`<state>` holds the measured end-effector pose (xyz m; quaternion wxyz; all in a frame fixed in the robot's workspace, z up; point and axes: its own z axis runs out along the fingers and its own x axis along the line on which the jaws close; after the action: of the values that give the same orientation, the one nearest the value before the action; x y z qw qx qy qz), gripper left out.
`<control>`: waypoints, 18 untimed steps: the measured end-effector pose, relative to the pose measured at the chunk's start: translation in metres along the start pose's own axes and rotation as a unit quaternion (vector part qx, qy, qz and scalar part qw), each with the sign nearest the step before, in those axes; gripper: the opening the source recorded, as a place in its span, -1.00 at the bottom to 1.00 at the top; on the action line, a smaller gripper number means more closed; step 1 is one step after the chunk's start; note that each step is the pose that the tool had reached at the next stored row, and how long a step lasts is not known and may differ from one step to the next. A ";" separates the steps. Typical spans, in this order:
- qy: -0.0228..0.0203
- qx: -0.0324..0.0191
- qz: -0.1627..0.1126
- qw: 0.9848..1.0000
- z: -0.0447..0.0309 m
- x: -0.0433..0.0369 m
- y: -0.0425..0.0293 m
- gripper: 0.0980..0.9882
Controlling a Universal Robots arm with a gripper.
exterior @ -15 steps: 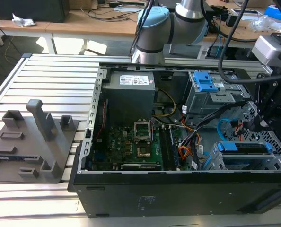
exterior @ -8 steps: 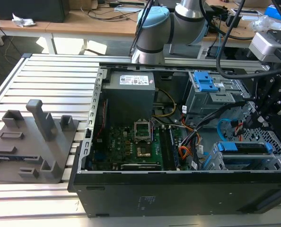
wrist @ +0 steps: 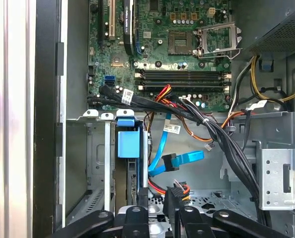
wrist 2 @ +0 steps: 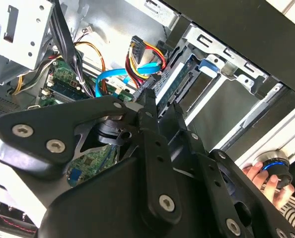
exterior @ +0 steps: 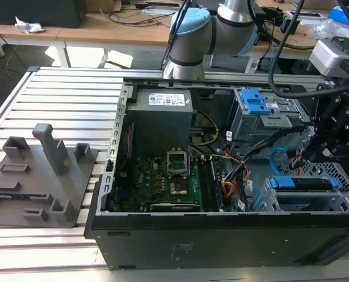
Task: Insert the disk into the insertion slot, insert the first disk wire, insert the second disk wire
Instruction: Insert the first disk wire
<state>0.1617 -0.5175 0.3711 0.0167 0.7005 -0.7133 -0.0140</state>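
The disk [wrist: 128,143], in its bright blue carrier, sits inside the insertion slot [wrist: 95,148] of the silver cage, at the exterior view's right as disk [exterior: 298,183] in slot [exterior: 342,202]. My gripper [wrist: 156,202] hangs over the disk's connector end [wrist 2: 180,82] with its black fingers [wrist: 142,206] a small gap apart and nothing between them. A blue flat wire [wrist: 175,161] ends loose beside the disk. A black plug with red, yellow and orange wires [wrist: 177,191] lies right next to one finger. In the second wrist view the gripper [wrist 2: 162,106] points at the disk's edge.
A grey cage with blue latches [exterior: 255,104] stands behind the slot. Bundled black cables [wrist: 222,144] cross between the motherboard [wrist: 177,44] and the cage. A hand [wrist 2: 260,177] rests by a blue-lit knob outside the case. A grey fixture [exterior: 42,176] lies at the exterior view's left.
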 end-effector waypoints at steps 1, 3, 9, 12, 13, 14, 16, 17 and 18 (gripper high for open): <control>0.000 0.000 0.000 1.000 0.0000 -0.0002 0.0000 -0.54; 0.000 0.000 0.000 1.000 -0.0001 -0.0069 -0.0003 -0.54; 0.000 0.000 0.007 1.000 0.0035 -0.0162 -0.0074 -0.54; 0.002 0.000 0.028 1.000 0.0066 -0.0162 -0.0079 -0.54; 0.003 0.000 0.035 0.999 0.0075 -0.0162 -0.0080 -0.54; 0.004 0.000 0.039 0.999 0.0081 -0.0162 -0.0080 -0.54; 0.008 0.000 0.049 0.999 0.0095 -0.0162 -0.0081 -0.54; 0.011 0.000 0.055 0.998 0.0108 -0.0162 -0.0081 -0.54; 0.011 0.000 0.057 0.998 0.0117 -0.0163 -0.0080 -0.54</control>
<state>0.1694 -0.5014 0.3590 0.0254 0.6586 -0.7520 -0.0050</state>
